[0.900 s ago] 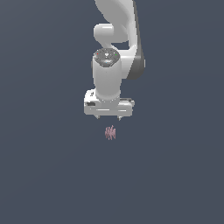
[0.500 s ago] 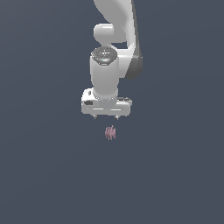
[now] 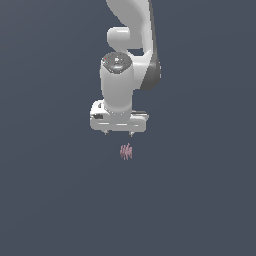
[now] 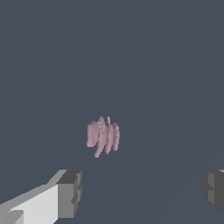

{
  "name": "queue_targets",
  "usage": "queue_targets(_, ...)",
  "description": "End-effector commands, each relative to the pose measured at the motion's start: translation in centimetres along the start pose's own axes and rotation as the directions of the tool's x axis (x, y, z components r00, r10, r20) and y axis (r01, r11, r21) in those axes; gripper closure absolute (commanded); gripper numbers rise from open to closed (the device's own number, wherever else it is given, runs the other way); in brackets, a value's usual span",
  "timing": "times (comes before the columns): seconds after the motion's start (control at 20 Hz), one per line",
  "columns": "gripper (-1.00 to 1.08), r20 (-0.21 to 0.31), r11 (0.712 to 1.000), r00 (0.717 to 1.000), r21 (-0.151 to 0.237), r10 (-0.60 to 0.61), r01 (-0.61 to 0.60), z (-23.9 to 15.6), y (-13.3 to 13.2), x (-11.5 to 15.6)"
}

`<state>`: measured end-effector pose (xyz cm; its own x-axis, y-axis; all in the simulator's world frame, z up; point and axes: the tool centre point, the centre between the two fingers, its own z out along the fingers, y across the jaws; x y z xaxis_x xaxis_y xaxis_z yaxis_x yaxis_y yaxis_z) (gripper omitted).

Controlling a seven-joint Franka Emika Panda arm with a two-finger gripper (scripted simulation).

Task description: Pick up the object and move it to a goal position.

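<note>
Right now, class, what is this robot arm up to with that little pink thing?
A white Franka arm hangs its pincer just above a tiny pale pink spiky bundle, the object it must pick up and carry to a goal. In the wrist view the fingers stand wide apart with the bundle between and beyond them, untouched. Nothing is gripped yet; the pick-up has not begun, and no goal marker shows in either view.

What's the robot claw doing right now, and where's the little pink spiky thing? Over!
Gripper open, holding nothing. Pink spiky object on the surface just below it in the exterior view, untouched. Wrist view: object ahead of the spread fingers. Nothing in the way.
</note>
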<state>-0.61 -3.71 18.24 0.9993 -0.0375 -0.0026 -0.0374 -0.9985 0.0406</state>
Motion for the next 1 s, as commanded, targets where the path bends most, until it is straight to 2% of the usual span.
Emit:
queue_targets(0.0,-0.92,0.000,1.000,1.000,0.000,-0.016,0.016,0.3,-0.1,0.0)
queue_targets(0.5,-0.92,-0.001,0.984,0.984,0.006,-0.180,0.180,2.7,-0.9,0.3)
queue_targets(0.7,-0.92,-0.004,0.959,0.959,0.012,-0.285,0.285,4.3,-1.4,0.4)
queue_targets(0.95,-0.92,-0.010,0.911,0.911,0.020,-0.412,0.413,6.3,-2.2,0.5)
